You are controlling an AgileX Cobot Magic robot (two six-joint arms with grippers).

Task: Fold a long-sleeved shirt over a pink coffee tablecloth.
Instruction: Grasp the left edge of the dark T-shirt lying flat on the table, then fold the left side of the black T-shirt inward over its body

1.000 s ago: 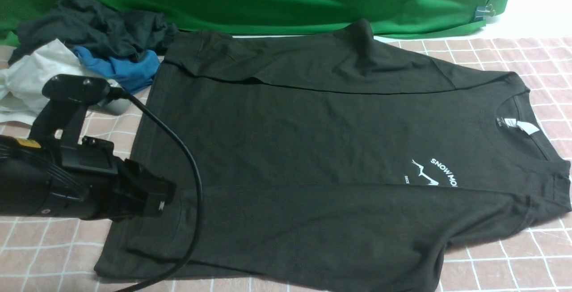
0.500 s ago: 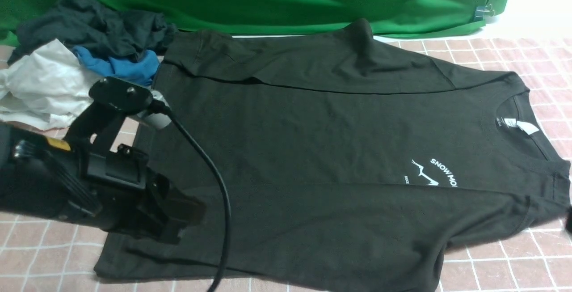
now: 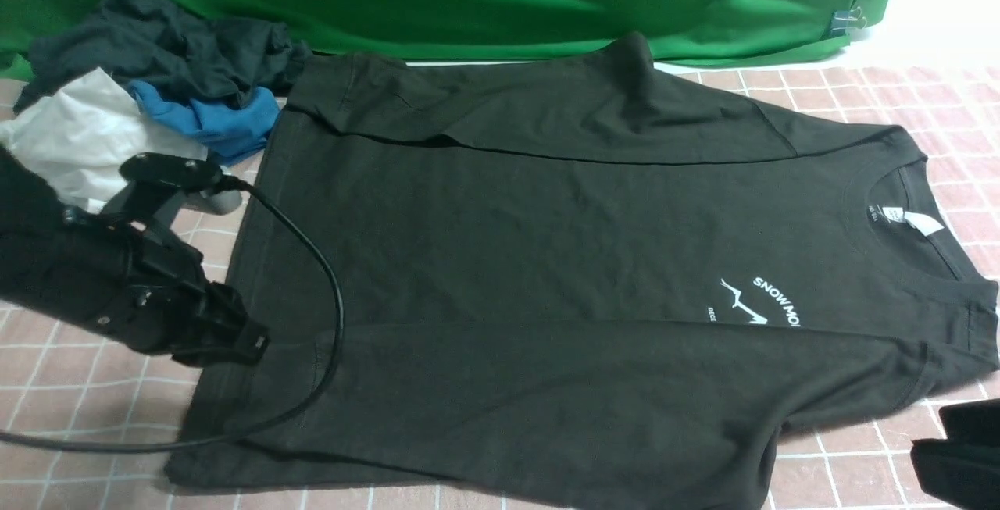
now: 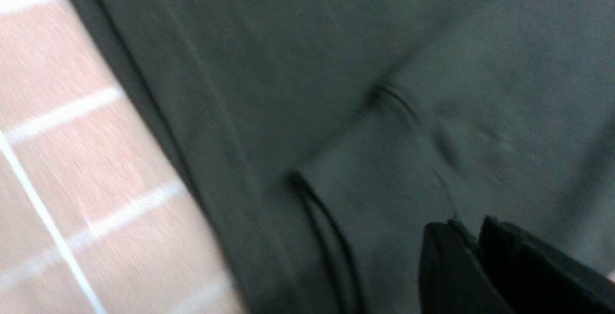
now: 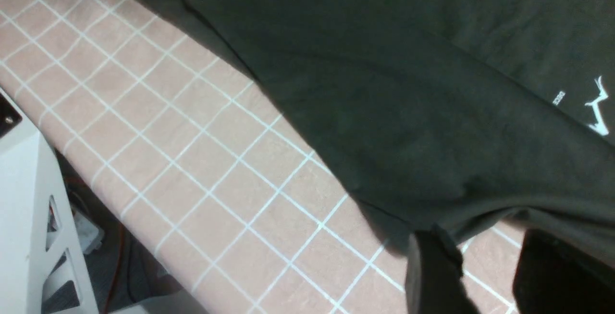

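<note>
My left gripper [image 3: 256,344] has drawn back, barely parted; closing too shallow could drop the shirt [image 3: 547,244]. My right gripper [image 3: 931,440] gapes.

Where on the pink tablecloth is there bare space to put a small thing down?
Bare tablecloth shows beyond the collar and below the near sleeve, short of the right tool. The left-far corner is crowded with heaped garments.
</note>
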